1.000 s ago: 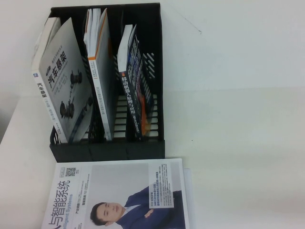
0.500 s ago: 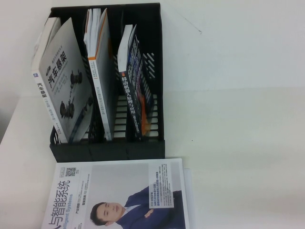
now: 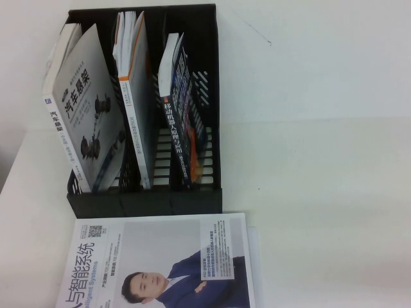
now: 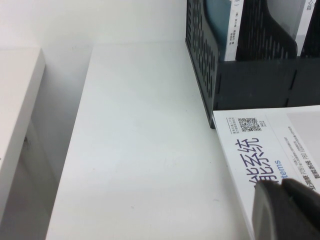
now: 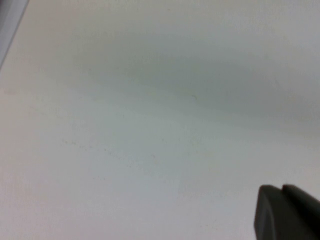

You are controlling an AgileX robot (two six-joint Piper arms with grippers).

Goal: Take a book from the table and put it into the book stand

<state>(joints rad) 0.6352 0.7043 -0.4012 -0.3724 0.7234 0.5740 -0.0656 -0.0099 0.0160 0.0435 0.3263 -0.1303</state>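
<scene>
Neither arm shows in the high view. In the left wrist view the left gripper (image 4: 285,210) appears only as dark fingertips pressed together, holding nothing, hanging low over the near corner of the pale book (image 4: 270,160) that lies flat on the table (image 4: 140,150). In the right wrist view the right gripper (image 5: 287,212) is a dark tip over bare white tabletop; the two parts look close together with only a thin seam between them, nothing between them.

The dark book (image 3: 183,125) stands on edge in the rack (image 3: 209,96), in the compartment at the 3 o'clock side, leaning slightly. Its long axis runs from 12 towards 6 o'clock, with the spine and white title facing the camera and an orange patch low on the cover. The grey book (image 3: 83,109) with car parts fills the compartment at the 9 o'clock side, and a white book (image 3: 135,96) stands in the middle one. The pale book with the suited man lies at 6 o'clock, just beside the rack's front wall.
</scene>
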